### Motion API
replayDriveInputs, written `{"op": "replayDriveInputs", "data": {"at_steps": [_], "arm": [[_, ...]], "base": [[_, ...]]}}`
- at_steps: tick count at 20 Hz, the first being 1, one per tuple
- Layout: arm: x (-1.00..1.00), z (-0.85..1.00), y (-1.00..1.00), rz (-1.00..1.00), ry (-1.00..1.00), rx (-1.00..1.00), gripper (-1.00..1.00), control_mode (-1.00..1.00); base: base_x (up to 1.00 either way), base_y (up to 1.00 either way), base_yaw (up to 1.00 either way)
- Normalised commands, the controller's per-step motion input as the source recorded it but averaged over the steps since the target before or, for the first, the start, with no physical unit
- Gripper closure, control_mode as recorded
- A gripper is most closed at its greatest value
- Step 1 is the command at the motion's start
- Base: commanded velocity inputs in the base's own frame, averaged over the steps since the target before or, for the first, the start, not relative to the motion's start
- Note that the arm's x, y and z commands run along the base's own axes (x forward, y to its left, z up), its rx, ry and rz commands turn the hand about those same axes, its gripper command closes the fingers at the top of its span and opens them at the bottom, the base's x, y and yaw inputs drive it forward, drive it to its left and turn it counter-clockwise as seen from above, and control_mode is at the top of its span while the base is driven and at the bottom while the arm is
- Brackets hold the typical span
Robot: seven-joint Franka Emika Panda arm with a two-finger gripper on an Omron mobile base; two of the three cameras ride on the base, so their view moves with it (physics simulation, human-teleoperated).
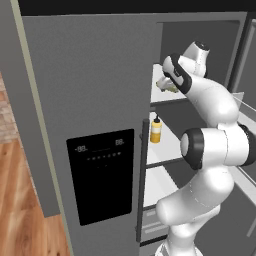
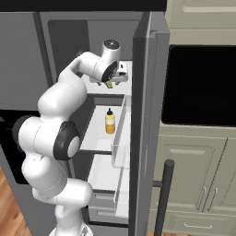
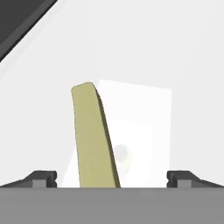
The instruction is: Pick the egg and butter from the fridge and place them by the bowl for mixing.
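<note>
The grey fridge [image 1: 90, 90] stands open, and my arm reaches onto its upper white shelf [image 2: 103, 90]. The butter [image 3: 92, 140], a pale yellow-green stick, lies on that shelf between my fingertips and runs away from the hand. My gripper [image 3: 112, 179] is open, one fingertip on each side of the stick and neither touching it. From the base, the butter [image 2: 109, 84] peeks out just under the hand [image 2: 120, 71]. In the left base view the wrist hides most of the butter [image 1: 167, 88]. The egg and the bowl are out of view.
A yellow bottle with a dark cap [image 1: 156, 131] stands on the middle shelf [image 2: 99, 133], below my hand. The open right fridge door [image 2: 147, 115] stands close beside the arm. Cabinets and a dark oven front [image 2: 200, 87] lie to the right.
</note>
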Motion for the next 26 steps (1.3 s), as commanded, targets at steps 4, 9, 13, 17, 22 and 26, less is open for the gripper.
{"op": "replayDriveInputs", "data": {"at_steps": [4,9,13,17,22,26], "arm": [[0.04,-0.17,0.00,0.00,0.00,0.00,-1.00,-1.00],[0.03,-0.18,0.01,0.00,0.00,0.00,-1.00,-1.00],[0.00,-0.31,0.05,0.00,0.00,0.00,1.00,-1.00],[-0.06,-0.31,0.00,0.00,0.00,0.00,1.00,-1.00],[-0.27,-0.30,0.05,0.00,0.01,0.00,1.00,-1.00],[-0.57,-0.22,0.21,0.00,0.00,0.00,1.00,-1.00]], "base": [[0.00,0.00,0.00],[0.00,0.00,0.00],[0.00,0.00,0.00],[0.00,0.00,0.00],[0.00,0.00,0.00],[0.00,0.00,0.00]]}}
